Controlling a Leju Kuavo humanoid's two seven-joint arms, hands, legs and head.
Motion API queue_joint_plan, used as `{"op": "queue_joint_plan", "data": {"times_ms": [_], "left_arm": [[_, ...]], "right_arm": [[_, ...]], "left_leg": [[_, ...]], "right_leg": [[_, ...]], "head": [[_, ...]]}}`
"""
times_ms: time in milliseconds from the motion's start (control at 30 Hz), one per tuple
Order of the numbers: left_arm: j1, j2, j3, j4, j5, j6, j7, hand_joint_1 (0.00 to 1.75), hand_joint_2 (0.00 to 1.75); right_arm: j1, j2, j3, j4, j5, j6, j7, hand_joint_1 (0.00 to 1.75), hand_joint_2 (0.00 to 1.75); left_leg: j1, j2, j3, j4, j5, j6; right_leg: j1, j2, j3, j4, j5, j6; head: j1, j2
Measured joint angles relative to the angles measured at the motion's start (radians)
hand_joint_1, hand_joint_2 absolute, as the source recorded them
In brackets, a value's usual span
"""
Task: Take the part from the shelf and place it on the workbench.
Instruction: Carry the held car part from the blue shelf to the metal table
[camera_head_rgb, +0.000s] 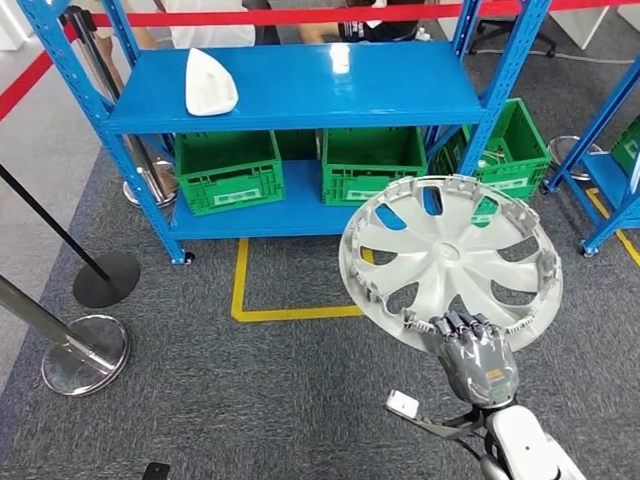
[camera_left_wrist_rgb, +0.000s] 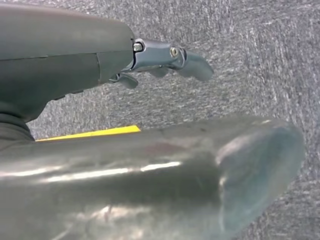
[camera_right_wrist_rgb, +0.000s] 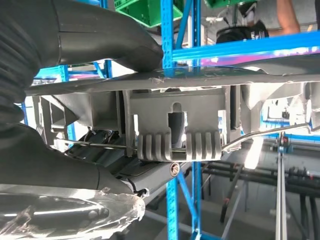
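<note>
Head view: the right hand (camera_head_rgb: 477, 352) held a silver wheel cover (camera_head_rgb: 450, 259) by its near rim, fingers (camera_head_rgb: 460, 322) curled over the edge. The cover sat tilted in the air, face down, above grey carpet (camera_head_rgb: 264, 400), in front of the blue shelf (camera_head_rgb: 294, 90) and off it. A white part (camera_head_rgb: 208, 82) lay on the top board, far left. Two green crates (camera_head_rgb: 229, 170) sat on the lower board, a third green crate (camera_head_rgb: 513, 145) to the right behind the post. A yellow floor line (camera_head_rgb: 249, 300) marked a box on the carpet just in front of the shelf. Two stanchion bases (camera_head_rgb: 87, 352) stood at left w/ red belt (camera_head_rgb: 302, 15) strung along the far side. A small white tag (camera_head_rgb: 402, 404) hung near the right wrist. People stood behind the shelf, mostly cut off.

Left wrist view: the left hand (camera_left_wrist_rgb: 166, 57) hung over the carpet (camera_left_wrist_rgb: 264, 60), dark fingers (camera_left_wrist_rgb: 194, 65) stretched out and apart, nothing in them. A bit of yellow line (camera_left_wrist_rgb: 90, 133) showed on the floor. The thick grey thumb was blurred in the foreground.

Right wrist view: close-up of the grip that the head cam didn't give. The cover's rim (camera_right_wrist_rgb: 226, 80) ran across the pic, pinched between the thumb (camera_right_wrist_rgb: 105, 35) on one face and dark fingers (camera_right_wrist_rgb: 56, 165) on the other. The cover's back side showed ribbed clips (camera_right_wrist_rgb: 179, 145) and a thin wire ring (camera_right_wrist_rgb: 260, 134). Blue shelf posts (camera_right_wrist_rgb: 168, 30) and a green crate (camera_right_wrist_rgb: 151, 10) lay beyond, plus a person's arm past the shelf.
</note>
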Motion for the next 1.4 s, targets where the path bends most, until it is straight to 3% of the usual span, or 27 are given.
{"op": "queue_joint_plan", "data": {"times_ms": [67, 133, 200, 233, 267, 300, 367, 433, 500, 567, 600, 700, 733, 767, 800, 900, 933, 1067, 1100, 1167, 1233, 1267, 1300, 1333, 1400], "left_arm": [[0.002, 0.002, 0.000, 0.000, -0.001, 0.000, 0.002, 0.00, 0.00], [0.003, 0.004, 0.001, 0.000, -0.003, 0.000, 0.004, 0.00, 0.00], [0.001, 0.004, 0.001, 0.000, -0.005, 0.000, 0.005, 0.00, 0.00], [0.001, 0.004, 0.001, 0.000, -0.006, 0.000, 0.005, 0.00, 0.00], [0.000, 0.004, 0.001, 0.000, -0.008, 0.000, 0.005, 0.00, 0.00], [0.000, 0.004, 0.001, 0.000, -0.010, 0.000, 0.005, 0.00, 0.00], [-0.001, 0.004, 0.001, 0.000, -0.013, 0.000, 0.005, 0.00, 0.00], [-0.005, 0.004, 0.001, 0.000, -0.016, 0.001, 0.005, 0.00, 0.00], [-0.007, 0.004, 0.001, 0.000, -0.019, 0.002, 0.005, 0.00, 0.00], [-0.005, 0.003, 0.001, 0.000, -0.021, 0.001, 0.007, 0.00, 0.00], [-0.004, 0.003, 0.001, 0.000, -0.022, 0.000, 0.008, 0.00, 0.00], [-0.004, 0.004, 0.001, 0.000, -0.023, -0.004, 0.012, 0.00, 0.00], [-0.004, 0.004, 0.001, 0.000, -0.023, -0.006, 0.012, 0.00, 0.00], [-0.004, 0.004, 0.001, 0.000, -0.023, -0.008, 0.012, 0.00, 0.00], [-0.004, 0.003, 0.001, 0.000, -0.024, -0.010, 0.013, 0.00, 0.00], [-0.005, 0.004, 0.001, 0.000, -0.025, -0.011, 0.014, 0.00, 0.00], [-0.005, 0.004, 0.001, 0.000, -0.026, -0.011, 0.014, 0.00, 0.00], [-0.005, 0.007, 0.001, 0.000, -0.031, -0.011, 0.017, 0.00, 0.00], [-0.005, 0.007, 0.001, 0.000, -0.032, -0.011, 0.017, 0.00, 0.00], [-0.007, 0.008, 0.001, 0.000, -0.033, -0.011, 0.017, 0.00, 0.00], [-0.007, 0.008, 0.001, 0.000, -0.036, -0.010, 0.017, 0.00, 0.00], [-0.007, 0.007, 0.001, 0.000, -0.038, -0.010, 0.018, 0.00, 0.00], [-0.007, 0.007, 0.001, 0.000, -0.039, -0.010, 0.019, 0.00, 0.00], [-0.007, 0.007, 0.001, 0.000, -0.040, -0.009, 0.019, 0.00, 0.00], [-0.011, 0.007, 0.001, -0.001, -0.041, -0.009, 0.020, 0.00, 0.00]], "right_arm": [[-0.006, -0.005, 0.011, 0.005, 0.000, 0.000, 0.022, 1.75, 1.75], [-0.015, -0.014, 0.027, 0.009, 0.000, 0.000, 0.050, 1.75, 1.75], [-0.021, -0.024, 0.039, 0.013, 0.000, 0.000, 0.068, 1.75, 1.75], [-0.023, -0.028, 0.045, 0.016, 0.000, 0.000, 0.076, 1.75, 1.75], [-0.025, -0.033, 0.052, 0.018, 0.000, 0.000, 0.087, 1.75, 1.75], [-0.028, -0.040, 0.061, 0.021, 0.000, 0.000, 0.101, 1.75, 1.75], [-0.035, -0.056, 0.081, 0.025, 0.000, 0.000, 0.138, 1.75, 1.75], [-0.047, -0.075, 0.104, 0.028, 0.000, 0.000, 0.171, 1.75, 1.75], [-0.057, -0.091, 0.125, 0.032, 0.000, 0.000, 0.193, 1.75, 1.75], [-0.063, -0.104, 0.144, 0.036, 0.000, 0.000, 0.211, 1.75, 1.75], [-0.065, -0.110, 0.154, 0.038, 0.000, 0.000, 0.221, 1.75, 1.75], [-0.073, -0.123, 0.185, 0.048, 0.000, 0.000, 0.244, 1.75, 1.75], [-0.076, -0.127, 0.194, 0.051, 0.000, 0.000, 0.250, 1.75, 1.75], [-0.078, -0.130, 0.203, 0.053, 0.000, 0.000, 0.255, 1.75, 1.75], [-0.080, -0.133, 0.212, 0.055, 0.000, 0.000, 0.261, 1.75, 1.75], [-0.094, -0.142, 0.233, 0.059, 0.000, 0.000, 0.282, 1.75, 1.75], [-0.100, -0.145, 0.242, 0.060, 0.000, 0.000, 0.290, 1.75, 1.75], [-0.114, -0.153, 0.275, 0.070, 0.000, 0.000, 0.327, 1.75, 1.75], [-0.118, -0.155, 0.284, 0.074, 0.000, 0.000, 0.338, 1.75, 1.75], [-0.125, -0.160, 0.300, 0.078, 0.000, 0.000, 0.361, 1.75, 1.75], [-0.130, -0.167, 0.314, 0.082, 0.000, 0.000, 0.384, 1.75, 1.75], [-0.134, -0.170, 0.322, 0.085, 0.000, 0.000, 0.395, 1.75, 1.75], [-0.137, -0.175, 0.330, 0.088, 0.000, 0.000, 0.407, 1.75, 1.75], [-0.141, -0.179, 0.339, 0.090, 0.000, 0.000, 0.419, 1.75, 1.75], [-0.148, -0.189, 0.356, 0.093, 0.000, 0.000, 0.442, 1.75, 1.75]], "left_leg": [[0.002, -0.001, -0.010, 0.009, -0.013, -0.012], [0.005, -0.002, -0.037, 0.089, -0.101, -0.025], [0.008, -0.002, -0.075, 0.234, -0.200, -0.033], [0.009, -0.002, -0.083, 0.290, -0.219, -0.034], [0.009, -0.002, -0.077, 0.315, -0.213, -0.034], [0.009, -0.002, -0.053, 0.302, -0.190, -0.033], [0.009, -0.002, 0.041, 0.185, -0.145, -0.024], [0.006, -0.002, 0.139, 0.043, -0.146, -0.013], [0.003, -0.002, 0.171, -0.018, -0.158, -0.004], [0.007, -0.001, 0.164, -0.023, -0.151, 0.007], [0.008, 0.000, 0.162, -0.025, -0.144, 0.014], [0.009, 0.001, 0.148, -0.024, -0.127, 0.025], [0.008, 0.001, 0.141, -0.022, -0.122, 0.025], [0.008, 0.001, 0.134, -0.019, -0.118, 0.025], [0.008, 0.001, 0.126, -0.015, -0.115, 0.024], [0.007, 0.000, 0.103, 0.005, -0.111, 0.015], [0.005, -0.001, 0.094, 0.013, -0.107, 0.010], [0.002, -0.001, 0.064, 0.029, -0.102, -0.011], [0.002, -0.002, 0.052, 0.048, -0.122, -0.017], [0.005, -0.002, 0.009, 0.148, -0.196, -0.028], [0.007, -0.002, -0.038, 0.279, -0.263, -0.033], [0.007, -0.002, -0.042, 0.310, -0.273, -0.032], [0.007, -0.002, -0.027, 0.302, -0.265, -0.028], [0.006, -0.002, 0.008, 0.255, -0.245, -0.023], [0.001, -0.001, 0.104, 0.108, -0.205, -0.008]], "right_leg": [[-0.002, -0.002, -0.018, 0.003, 0.016, -0.016], [-0.005, -0.004, -0.037, 0.003, 0.040, -0.032], [-0.005, -0.005, -0.066, 0.004, 0.064, -0.037], [-0.005, -0.005, -0.081, 0.005, 0.074, -0.037], [-0.005, -0.006, -0.095, 0.005, 0.083, -0.037], [-0.005, -0.006, -0.108, 0.005, 0.092, -0.035], [-0.005, -0.005, -0.126, 0.005, 0.106, -0.028], [-0.002, -0.005, -0.139, 0.008, 0.120, -0.018], [-0.001, -0.005, -0.148, 0.010, 0.135, -0.007], [-0.003, -0.005, -0.161, 0.019, 0.131, 0.004], [-0.004, -0.005, -0.174, 0.045, 0.111, 0.008], [-0.007, -0.004, -0.245, 0.234, 0.003, 0.020], [-0.007, -0.004, -0.262, 0.287, -0.020, 0.023], [-0.007, -0.004, -0.262, 0.307, -0.023, 0.024], [-0.008, -0.004, -0.241, 0.283, -0.008, 0.025], [-0.010, -0.004, -0.124, 0.089, 0.060, 0.024], [-0.010, -0.002, -0.106, 0.053, 0.069, 0.020], [-0.009, 0.000, -0.125, 0.048, 0.086, -0.011], [-0.011, -0.001, -0.134, 0.047, 0.093, -0.019], [-0.012, -0.003, -0.155, 0.046, 0.106, -0.031], [-0.011, -0.004, -0.178, 0.045, 0.122, -0.035], [-0.009, -0.004, -0.188, 0.046, 0.130, -0.035], [-0.007, -0.004, -0.199, 0.045, 0.139, -0.036], [-0.006, -0.003, -0.208, 0.045, 0.148, -0.035], [-0.003, -0.001, -0.223, 0.046, 0.166, -0.030]], "head": [[0.001, 0.000], [-0.003, 0.000], [-0.006, 0.000], [-0.006, 0.000], [-0.006, 0.000], [-0.006, 0.000], [-0.006, 0.000], [-0.005, 0.000], [-0.004, 0.000], [-0.003, 0.000], [-0.002, 0.000], [0.001, 0.000], [0.000, 0.000], [0.001, 0.000], [0.001, 0.000], [0.001, 0.000], [0.000, 0.000], [-0.002, 0.000], [-0.004, 0.000], [-0.008, 0.000], [-0.010, 0.000], [-0.009, 0.000], [-0.009, 0.000], [-0.009, 0.000], [-0.009, 0.000]]}}
